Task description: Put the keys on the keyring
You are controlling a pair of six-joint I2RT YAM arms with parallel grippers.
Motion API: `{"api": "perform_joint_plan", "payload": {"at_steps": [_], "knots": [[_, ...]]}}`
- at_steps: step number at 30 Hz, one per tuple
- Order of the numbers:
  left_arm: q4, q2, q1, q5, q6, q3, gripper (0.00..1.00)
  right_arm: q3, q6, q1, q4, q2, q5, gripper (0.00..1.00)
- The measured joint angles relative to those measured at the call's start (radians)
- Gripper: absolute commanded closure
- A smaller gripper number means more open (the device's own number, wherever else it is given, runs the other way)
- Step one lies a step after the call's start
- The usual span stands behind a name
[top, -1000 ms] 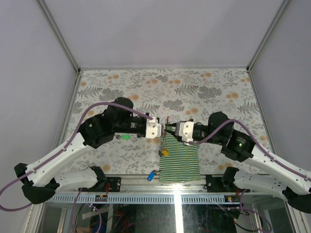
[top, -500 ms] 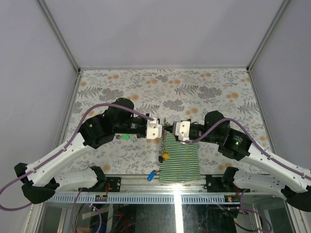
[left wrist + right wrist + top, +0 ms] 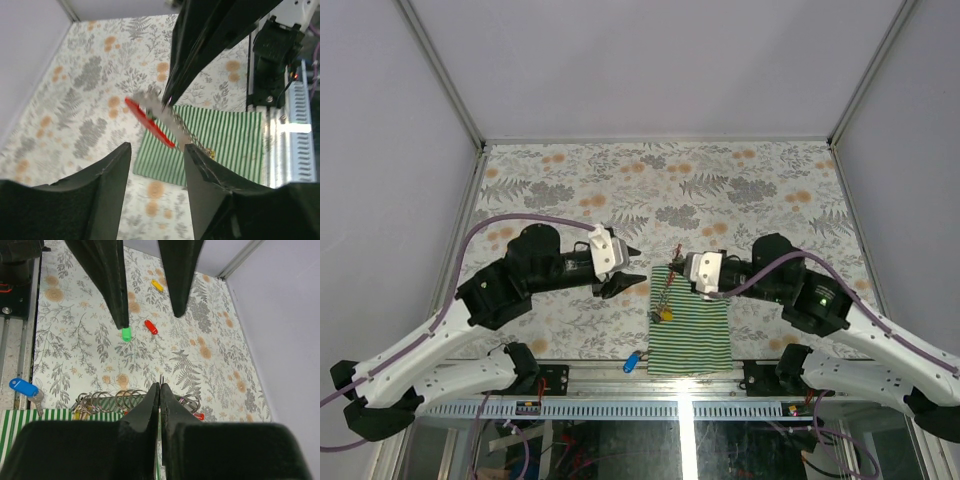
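Note:
My right gripper [image 3: 672, 269] is shut on the top of the keyring [image 3: 665, 291]. Its grey strip [image 3: 167, 114] and red clip [image 3: 150, 123] hang over the striped cloth [image 3: 698, 335]. A row of wire rings [image 3: 107, 399] and a yellow tag [image 3: 664, 314] dangle from it. My left gripper [image 3: 636, 266] stands open just left of the keyring, touching nothing. Loose keys lie on the table: a green tag [image 3: 126, 334], a red tag [image 3: 151, 327], a yellow tag [image 3: 157, 285] and a blue-tagged key [image 3: 633, 361].
The green-and-white cloth [image 3: 225, 142] lies at the table's near edge, beside the metal rail [image 3: 680, 408]. Grey walls [image 3: 380, 130] close in the left, back and right. The floral tabletop [image 3: 670, 185] stretches away behind both grippers.
My left gripper has opened and pulled back to the left, away from the keyring. My right gripper has shut on the keyring's top and now carries it alone.

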Motion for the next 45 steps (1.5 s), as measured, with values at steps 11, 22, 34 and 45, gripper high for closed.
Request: {"api": "perform_joint_plan", "payload": {"at_steps": [11, 22, 34, 45], "knots": [[0.040, -0.028, 0.000, -0.233, -0.600, -0.157, 0.63, -0.008, 0.042, 0.000, -0.101, -0.175, 0.058, 1.00], [-0.115, 0.084, -0.106, -0.410, -1.073, -0.316, 0.58, -0.008, 0.081, 0.000, -0.159, -0.232, 0.080, 1.00], [-0.254, 0.342, -0.539, -0.690, -1.421, -0.320, 0.49, -0.024, 0.093, 0.000, -0.160, -0.258, 0.080, 1.00], [-0.290, 0.490, -0.576, -0.791, -1.462, -0.275, 0.50, -0.035, 0.110, 0.000, -0.160, -0.275, 0.080, 1.00]]}}
